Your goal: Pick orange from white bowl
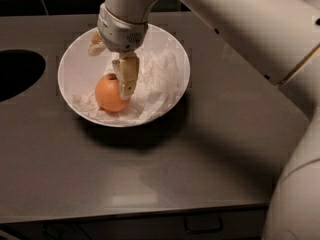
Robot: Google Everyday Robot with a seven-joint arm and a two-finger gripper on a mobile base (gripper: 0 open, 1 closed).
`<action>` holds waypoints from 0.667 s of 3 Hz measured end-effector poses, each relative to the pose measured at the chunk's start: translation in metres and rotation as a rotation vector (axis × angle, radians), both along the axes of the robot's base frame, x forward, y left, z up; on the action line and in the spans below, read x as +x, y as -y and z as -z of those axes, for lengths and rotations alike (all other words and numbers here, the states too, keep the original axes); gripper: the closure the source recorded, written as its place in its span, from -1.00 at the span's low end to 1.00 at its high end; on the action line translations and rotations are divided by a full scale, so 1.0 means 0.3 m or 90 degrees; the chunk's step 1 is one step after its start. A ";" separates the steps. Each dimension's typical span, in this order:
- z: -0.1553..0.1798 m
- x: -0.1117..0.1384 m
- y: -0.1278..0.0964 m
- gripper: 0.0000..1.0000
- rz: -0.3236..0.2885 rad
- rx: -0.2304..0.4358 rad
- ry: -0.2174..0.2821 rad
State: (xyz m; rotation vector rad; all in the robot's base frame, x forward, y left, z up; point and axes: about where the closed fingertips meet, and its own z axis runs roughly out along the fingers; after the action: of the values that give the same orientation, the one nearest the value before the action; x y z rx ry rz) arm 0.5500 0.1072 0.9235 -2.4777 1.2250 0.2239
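The orange [110, 94] lies in the left half of the white bowl [172, 49], on crumpled white paper [155, 79]. My gripper [111, 64] hangs down into the bowl from above, open. One tan finger [127, 76] rests against the orange's right side. The other finger [93, 43] shows higher up at the bowl's far left rim, apart from the fruit. The orange sits on the paper and is not lifted.
The bowl stands on a dark grey counter [150, 169]. A dark round opening [15, 74] is cut in the counter at the left edge. My white arm [260, 29] crosses the upper right. A drawer handle [202, 227] shows below the counter's front edge.
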 end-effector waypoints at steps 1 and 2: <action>0.010 0.000 0.000 -0.60 -0.001 0.001 -0.005; 0.024 0.000 0.000 -0.62 -0.002 0.001 -0.013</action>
State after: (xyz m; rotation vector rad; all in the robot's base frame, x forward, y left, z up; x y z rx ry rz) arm 0.5500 0.1071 0.9163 -2.4816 1.2291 0.2514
